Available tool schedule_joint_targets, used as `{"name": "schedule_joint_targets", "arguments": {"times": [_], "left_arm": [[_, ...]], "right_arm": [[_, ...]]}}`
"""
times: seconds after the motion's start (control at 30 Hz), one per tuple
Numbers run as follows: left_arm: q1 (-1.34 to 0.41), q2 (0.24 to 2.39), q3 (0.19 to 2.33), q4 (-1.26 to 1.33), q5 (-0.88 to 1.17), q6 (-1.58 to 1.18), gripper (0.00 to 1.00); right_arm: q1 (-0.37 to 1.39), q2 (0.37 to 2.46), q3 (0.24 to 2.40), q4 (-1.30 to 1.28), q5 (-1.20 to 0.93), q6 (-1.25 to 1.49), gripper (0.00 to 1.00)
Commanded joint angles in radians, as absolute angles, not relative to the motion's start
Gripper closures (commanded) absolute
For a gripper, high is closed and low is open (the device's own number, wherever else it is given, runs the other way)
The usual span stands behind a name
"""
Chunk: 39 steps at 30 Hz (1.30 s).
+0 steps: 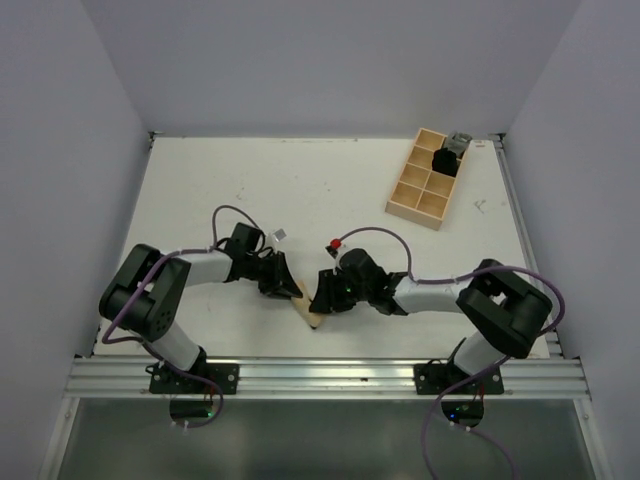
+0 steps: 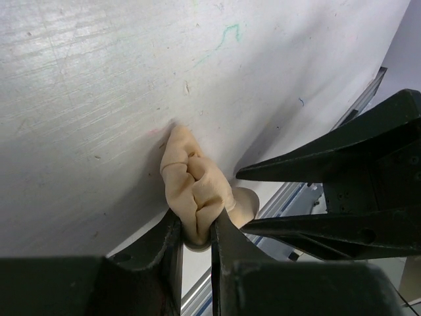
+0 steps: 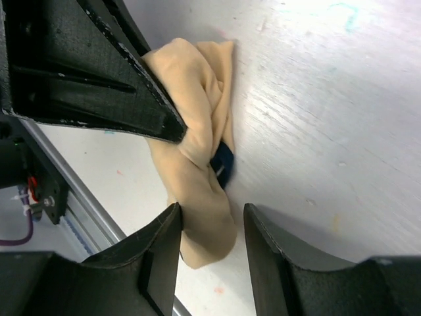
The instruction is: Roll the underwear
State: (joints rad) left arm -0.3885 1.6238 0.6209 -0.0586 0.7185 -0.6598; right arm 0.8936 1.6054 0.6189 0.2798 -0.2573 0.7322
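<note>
Item: we log the underwear (image 1: 309, 314), a bunched tan strip on the table (image 1: 200, 190) near its front edge, its long axis running from our left gripper (image 2: 196, 232), pinching one end, to our right gripper (image 3: 210, 220), jaws spread astride the other.

1 underwear (image 1: 309, 312), 2 end effectors (image 1: 293, 290) (image 1: 319, 300), 1 tray (image 1: 412, 213).

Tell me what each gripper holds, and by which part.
The left gripper pinches the underwear by a bunched fold at one end. The right gripper holds nothing: its jaws stand open astride the other end.
</note>
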Motion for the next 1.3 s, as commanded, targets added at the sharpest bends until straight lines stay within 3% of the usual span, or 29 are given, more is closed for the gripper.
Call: {"name": "schedule_joint_targets", "arguments": {"times": [0.0,0.23,1.27], "left_arm": [[-0.387,1.654,0.637,-0.170,0.557,-0.577,0.98],[-0.400,1.643,0.663,-0.195,0.534,-0.580,0.98],[-0.428,1.664,0.686,-0.204,0.485,-0.566,0.97]], "right_arm": [[0.890,1.545,0.632,0.040,-0.109,0.663,0.54],[0.890,1.617,0.701,0.032,-0.179,0.617,0.44],[0.882,1.812,0.898,-0.026,-0.325,0.503,0.37]]}}
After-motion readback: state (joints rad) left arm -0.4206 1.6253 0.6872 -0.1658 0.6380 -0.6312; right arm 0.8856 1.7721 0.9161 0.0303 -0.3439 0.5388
